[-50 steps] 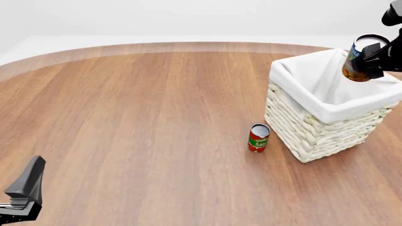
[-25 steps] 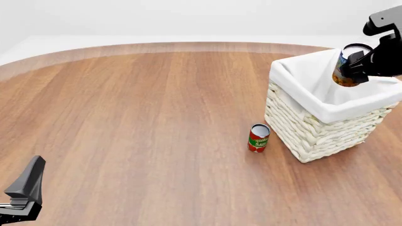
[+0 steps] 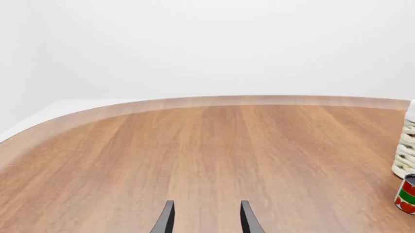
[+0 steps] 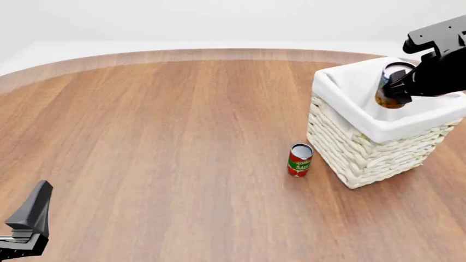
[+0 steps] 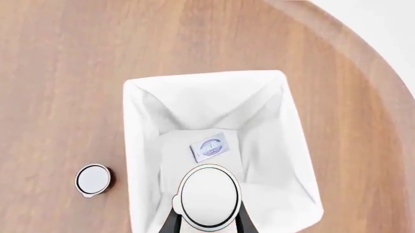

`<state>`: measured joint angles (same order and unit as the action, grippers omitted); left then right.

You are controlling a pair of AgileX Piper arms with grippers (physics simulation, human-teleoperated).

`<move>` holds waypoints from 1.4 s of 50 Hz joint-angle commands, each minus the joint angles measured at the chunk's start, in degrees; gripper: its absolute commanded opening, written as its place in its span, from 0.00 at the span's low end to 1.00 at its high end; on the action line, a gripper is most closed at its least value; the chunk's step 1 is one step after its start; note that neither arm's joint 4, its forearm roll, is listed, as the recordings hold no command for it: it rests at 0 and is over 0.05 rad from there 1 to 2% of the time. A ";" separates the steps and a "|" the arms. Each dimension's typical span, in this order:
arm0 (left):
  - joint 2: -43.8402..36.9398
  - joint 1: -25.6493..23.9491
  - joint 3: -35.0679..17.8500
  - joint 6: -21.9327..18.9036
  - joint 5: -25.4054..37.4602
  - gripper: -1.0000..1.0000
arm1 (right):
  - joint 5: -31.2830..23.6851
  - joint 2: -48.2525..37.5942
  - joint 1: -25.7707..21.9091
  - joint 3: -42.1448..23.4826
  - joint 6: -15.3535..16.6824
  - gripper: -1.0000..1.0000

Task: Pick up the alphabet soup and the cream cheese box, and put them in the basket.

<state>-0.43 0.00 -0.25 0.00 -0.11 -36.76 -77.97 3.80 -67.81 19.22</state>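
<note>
Alphabet soup (image 5: 209, 196) lid is hiding its label and most of the right tool (image 5: 206, 224). Frame edge is cropping the tomato sauce can (image 3: 407, 194) and basket (image 3: 406, 153). Cream cheese box (image 5: 211, 146) print is reading too small.

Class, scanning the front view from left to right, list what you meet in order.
Idle black left gripper → red and green tomato sauce can → white woven wicker basket → black right gripper holding the blue-labelled alphabet soup can.

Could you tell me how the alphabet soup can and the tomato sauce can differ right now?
The alphabet soup is held in the right gripper above the basket, tilted; the tomato sauce can stands upright on the table beside the basket. The soup's lower band is orange; the sauce label is red and green. The soup looks wider. Both have pale round tops.
</note>
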 commanded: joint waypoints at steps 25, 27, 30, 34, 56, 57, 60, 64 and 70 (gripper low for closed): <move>0.00 0.00 0.00 0.00 0.00 1.00 | 2.38 -8.44 1.02 -3.64 1.59 0.00; 0.00 0.00 0.00 0.00 0.00 1.00 | 2.71 -9.15 1.39 -3.59 2.14 0.00; 0.00 0.00 0.00 0.00 0.00 1.00 | 2.49 -9.76 1.53 -4.32 2.31 0.00; 0.00 0.00 0.00 0.00 0.00 1.00 | 3.04 -10.93 2.15 -4.53 3.11 0.00; 0.00 0.00 0.00 0.00 0.00 1.00 | 3.05 -14.62 2.97 -6.48 3.98 0.00; 0.00 0.00 0.00 0.00 0.00 1.00 | 3.09 -14.80 3.03 -6.62 3.97 0.00; 0.00 0.00 0.00 0.00 0.00 1.00 | 3.28 -15.20 2.83 -6.64 3.82 0.00; 0.00 0.00 0.00 0.00 0.00 1.00 | 3.59 -15.91 3.90 -7.47 4.12 0.00; 0.00 0.00 0.00 0.00 0.00 1.00 | 4.01 -16.56 4.33 -7.35 4.76 0.00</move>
<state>-0.43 0.00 -0.25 0.00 -0.11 -33.49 -93.50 7.31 -74.23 24.52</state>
